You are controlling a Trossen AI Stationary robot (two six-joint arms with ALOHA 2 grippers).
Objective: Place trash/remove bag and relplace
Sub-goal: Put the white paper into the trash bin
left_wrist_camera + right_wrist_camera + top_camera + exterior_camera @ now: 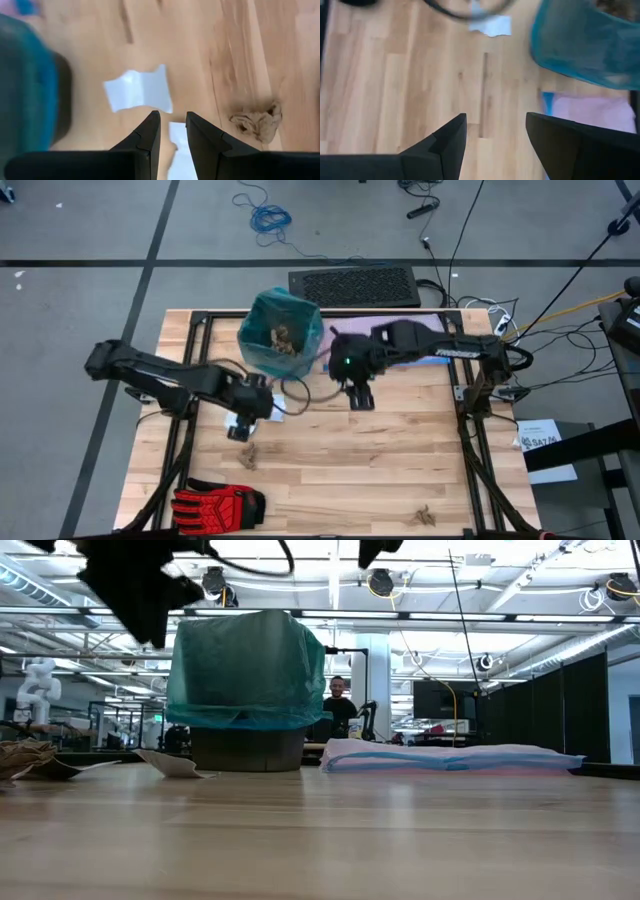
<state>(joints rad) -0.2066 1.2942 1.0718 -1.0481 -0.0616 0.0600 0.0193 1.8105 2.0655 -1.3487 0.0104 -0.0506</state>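
Bare pale wooden table planks point(330, 840) fill the foreground at table height. Above them the left gripper point(172, 131) hangs with its two dark fingers set narrowly apart, gripping nothing, over flat white paper scraps point(140, 90), with a crumpled tan-brown paper wad point(257, 120) off to one side. Near the middle of the table the right gripper point(495, 130) hangs with its jaws wide and empty. Farther back the thin translucent teal-green plastic bag point(282, 330) lines the dark boxy bin point(247, 749), standing upright with its mouth upward and brown shreds inside. Beside it a folded pale lilac bag point(450, 757) lies flat, its long axis across the table.
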